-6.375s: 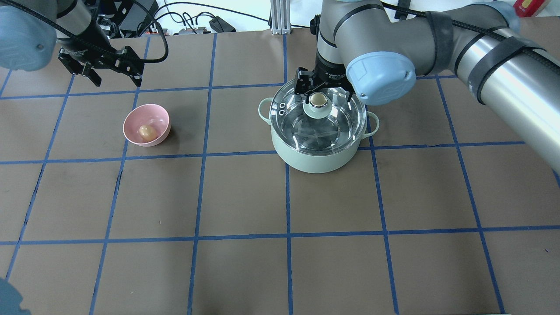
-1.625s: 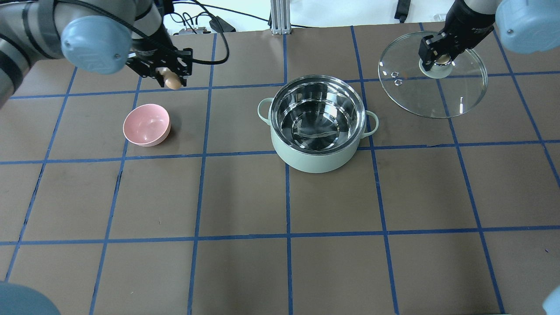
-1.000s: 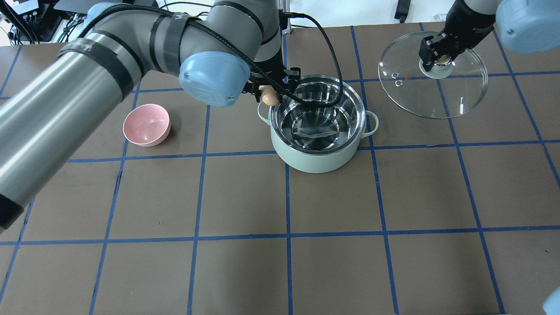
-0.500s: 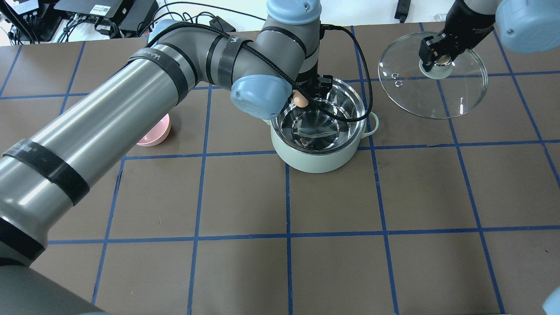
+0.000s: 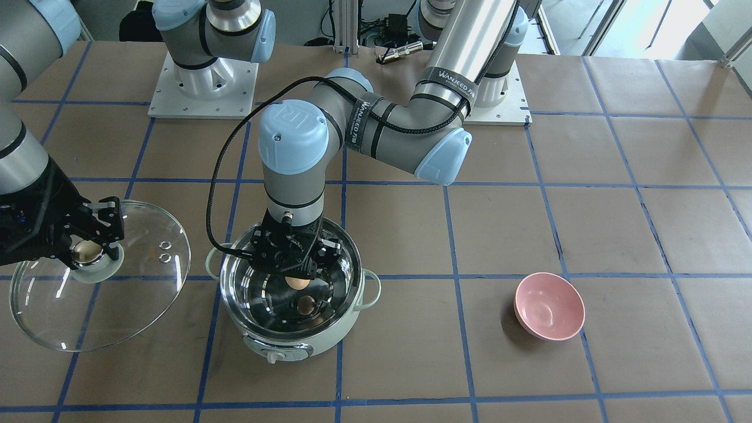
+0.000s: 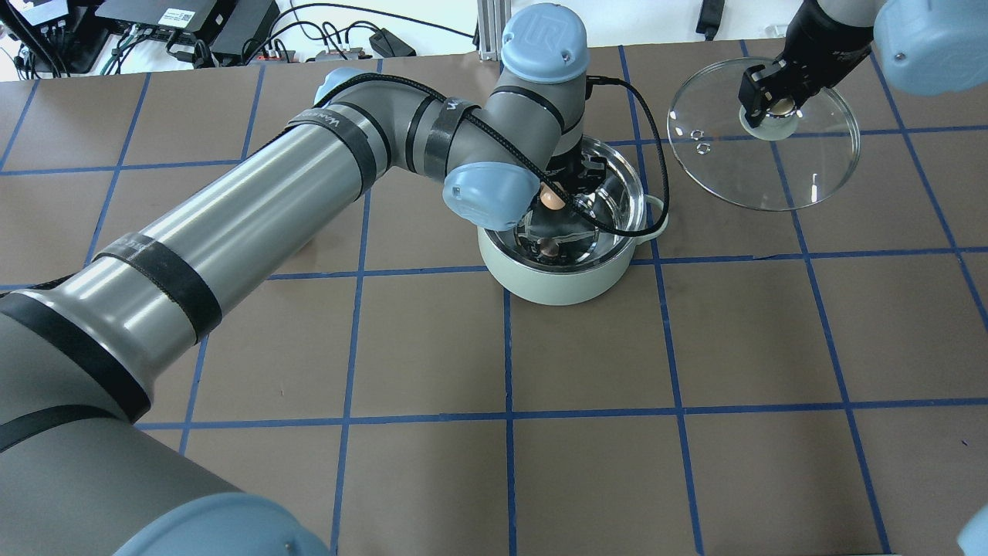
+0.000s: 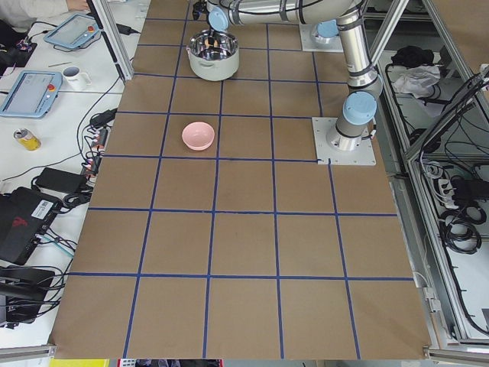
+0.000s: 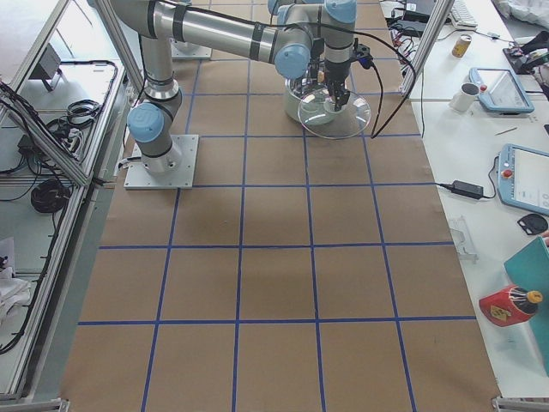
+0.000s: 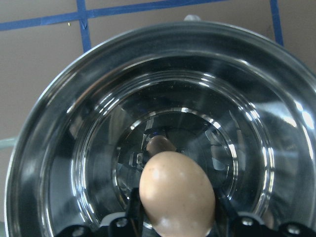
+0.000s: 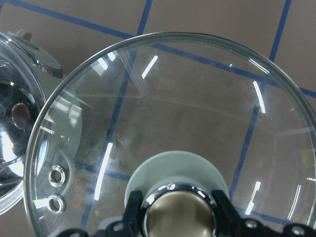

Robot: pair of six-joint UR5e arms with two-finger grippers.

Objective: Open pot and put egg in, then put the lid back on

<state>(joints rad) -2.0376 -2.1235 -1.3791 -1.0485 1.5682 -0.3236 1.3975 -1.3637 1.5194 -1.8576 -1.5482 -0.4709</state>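
Observation:
The mint-green pot stands open, its steel inside bare. My left gripper is shut on the tan egg and holds it just inside the pot's rim, above the bottom. The overhead view shows the egg over the pot. In the left wrist view the egg hangs over the pot's centre, and its reflection shows in the bottom. My right gripper is shut on the knob of the glass lid and holds it tilted beside the pot, also in the overhead view and the right wrist view.
An empty pink bowl sits on the table on my left side, apart from the pot. In the overhead view my left arm stretches across the table's left half and hides the bowl. Brown paper with blue tape lines covers the table.
My left gripper has carried the egg from the bowl's side to the pot's rim and now over and down into the pot's opening. My right gripper holds the lid still.

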